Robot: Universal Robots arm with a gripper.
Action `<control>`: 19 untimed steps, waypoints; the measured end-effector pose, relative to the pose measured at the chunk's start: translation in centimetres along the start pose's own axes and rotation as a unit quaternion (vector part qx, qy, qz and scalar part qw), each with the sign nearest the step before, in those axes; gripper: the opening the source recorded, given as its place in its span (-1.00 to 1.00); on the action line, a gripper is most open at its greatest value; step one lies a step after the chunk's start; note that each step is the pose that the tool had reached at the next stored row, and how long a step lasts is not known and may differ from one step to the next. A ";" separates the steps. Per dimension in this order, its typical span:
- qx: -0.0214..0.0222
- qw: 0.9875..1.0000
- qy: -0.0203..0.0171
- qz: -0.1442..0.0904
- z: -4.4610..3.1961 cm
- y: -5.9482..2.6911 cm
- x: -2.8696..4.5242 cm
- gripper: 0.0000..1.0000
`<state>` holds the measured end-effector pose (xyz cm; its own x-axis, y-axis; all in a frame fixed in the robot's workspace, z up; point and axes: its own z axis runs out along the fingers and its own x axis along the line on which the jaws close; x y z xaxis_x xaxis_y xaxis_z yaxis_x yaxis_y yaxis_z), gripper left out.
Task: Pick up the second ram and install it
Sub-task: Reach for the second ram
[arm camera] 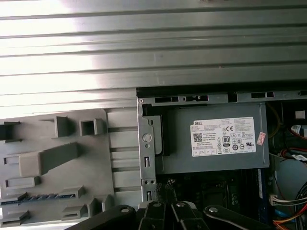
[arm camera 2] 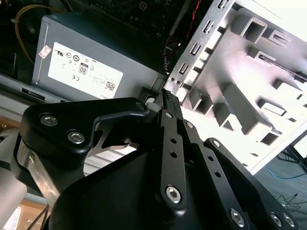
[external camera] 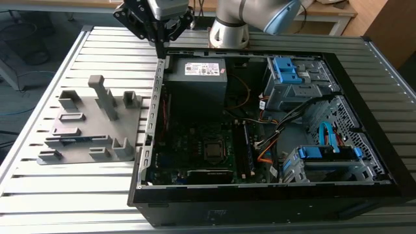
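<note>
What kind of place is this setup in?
Likely a robotics lab or test cell: a robot arm stands at a slatted metal table, and an open desktop computer lies on the table with its insides exposed for assembly work.

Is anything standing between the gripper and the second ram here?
Nothing covers the dark bluish memory stick lying in the gray plastic holder tray. The tray's tall upright blocks stand between it and the black gripper, which hovers over the computer case's wall.

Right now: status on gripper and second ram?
Black gripper shut, empty, over open computer case's wall. Dark bluish ram stick lying in gray plastic holder tray. Upright tray blocks beside it.
</note>
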<state>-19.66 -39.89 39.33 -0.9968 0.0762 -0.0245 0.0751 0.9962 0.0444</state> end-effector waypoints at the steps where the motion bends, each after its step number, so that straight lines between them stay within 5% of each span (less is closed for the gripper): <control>1: 0.000 1.000 0.000 0.000 0.00 -0.01 0.12 -0.80; 19: 0.000 1.000 0.000 0.000 -0.05 -0.14 1.72 -0.80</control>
<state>-21.39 -39.91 39.33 -0.9968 0.0762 -0.0245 0.0751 0.9962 0.0443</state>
